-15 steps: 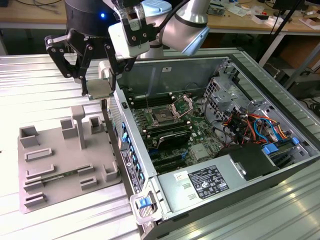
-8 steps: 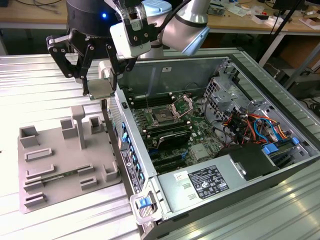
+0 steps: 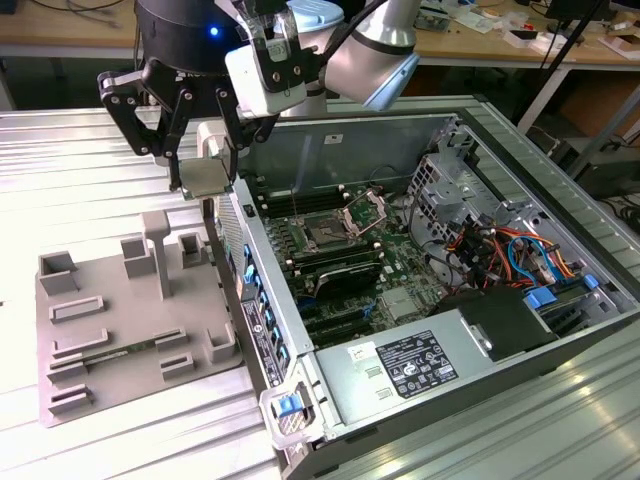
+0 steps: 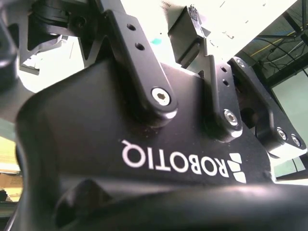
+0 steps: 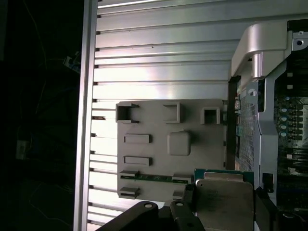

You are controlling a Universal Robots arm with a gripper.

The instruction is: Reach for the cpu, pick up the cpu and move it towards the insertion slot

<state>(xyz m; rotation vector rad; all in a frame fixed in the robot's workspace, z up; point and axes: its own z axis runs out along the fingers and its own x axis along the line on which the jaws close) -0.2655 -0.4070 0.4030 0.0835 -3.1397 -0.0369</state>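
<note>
A: Where is the cpu [image 3: 208, 182] right now?

B: Clamped in the pincer [image 3: 205, 172]. In the exterior view a finger presses on each side of it, and it hangs in the air, clear of the desk [image 3: 100, 170].

A: What lies under it?

B: It hangs over the gap where the grey tray [image 3: 130, 320] meets the open computer case [image 3: 400, 140]. In the first wrist view its silvery top and green rim sit over the tray's edge next to the case wall.

A: And the insertion slot [image 3: 325, 236]?

B: It's inside the case on the green board, a dark square with its metal frame swung up. It lies well apart from the cpu, toward the exterior view's right and lower down.

A: So the pincer is closed?

B: Yes, clenched on the cpu.
</note>
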